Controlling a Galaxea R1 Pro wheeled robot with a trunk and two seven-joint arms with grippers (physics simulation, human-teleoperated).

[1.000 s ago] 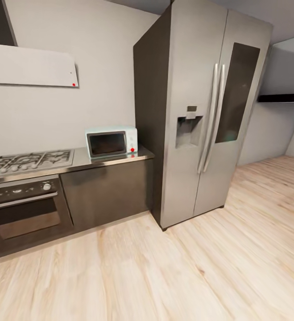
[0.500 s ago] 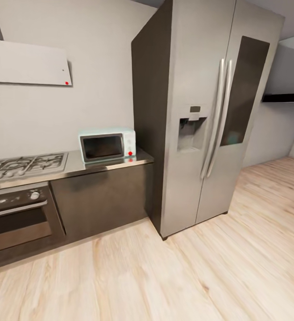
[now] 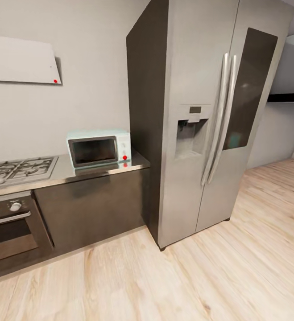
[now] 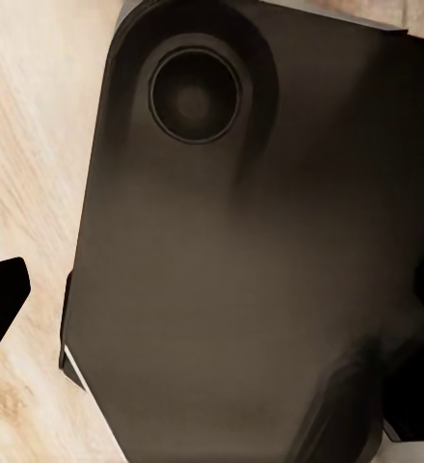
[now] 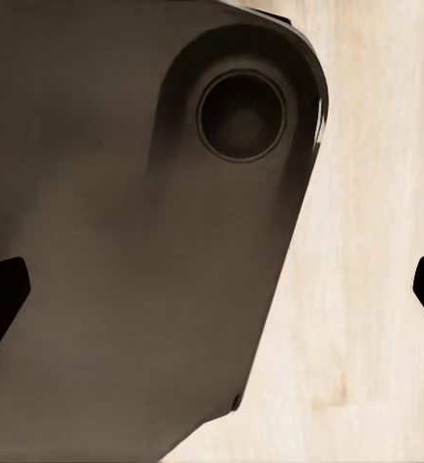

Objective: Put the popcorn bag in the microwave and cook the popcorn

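The pale mint-blue microwave (image 3: 98, 149) stands with its dark glass door closed on the grey countertop (image 3: 62, 173), close against the fridge's side, with a red light by its knobs. The popcorn bag is out of view. In the left wrist view my left gripper (image 4: 212, 299) hangs open over my own dark base (image 4: 231, 241), one black fingertip (image 4: 0, 304) showing at the frame edge. In the right wrist view my right gripper (image 5: 212, 294) is open too, its fingertips (image 5: 0, 299) wide apart above base and floor, holding nothing.
A tall steel two-door fridge (image 3: 200, 120) rises right of the counter. The gas hob (image 3: 17, 168) and a black oven (image 3: 8, 223) lie at the left, under a white hood (image 3: 19, 60). Light wood floor (image 3: 209, 276) stretches ahead and to the right.
The whole head picture has shifted: counter, hob and microwave slid left and the fridge grew larger, so the camera has moved closer and turned right. Nothing in the kitchen itself moved.
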